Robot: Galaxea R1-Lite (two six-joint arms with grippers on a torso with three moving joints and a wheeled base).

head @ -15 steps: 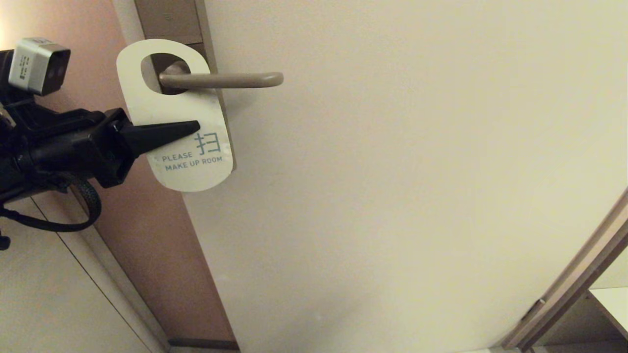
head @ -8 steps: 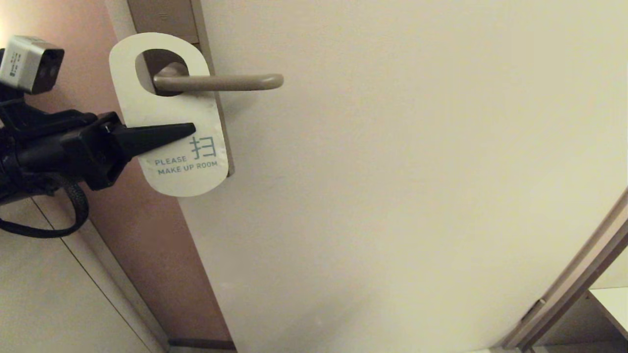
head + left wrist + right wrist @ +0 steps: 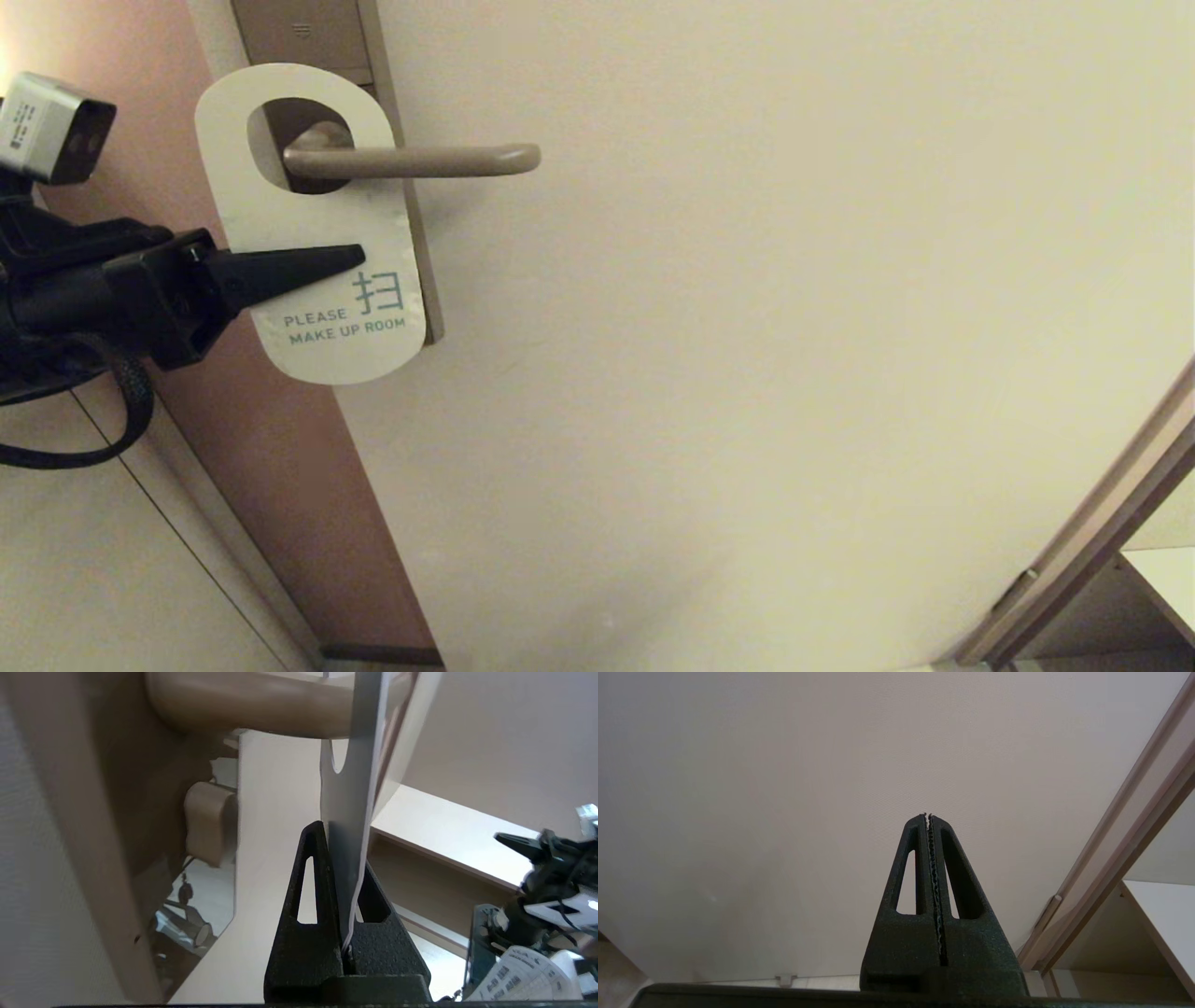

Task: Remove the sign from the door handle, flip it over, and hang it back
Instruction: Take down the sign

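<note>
In the upper left of the head view, your left tool is pinching the sign just above its lettering; the off-white "PLEASE MAKE UP ROOM" face shows. The sign's oval hole is around the door handle, whose lever points right across the pale door. In the left wrist view the card sits edge-on between the fingers. Your right tool is pressed together, empty, facing the door.
</note>
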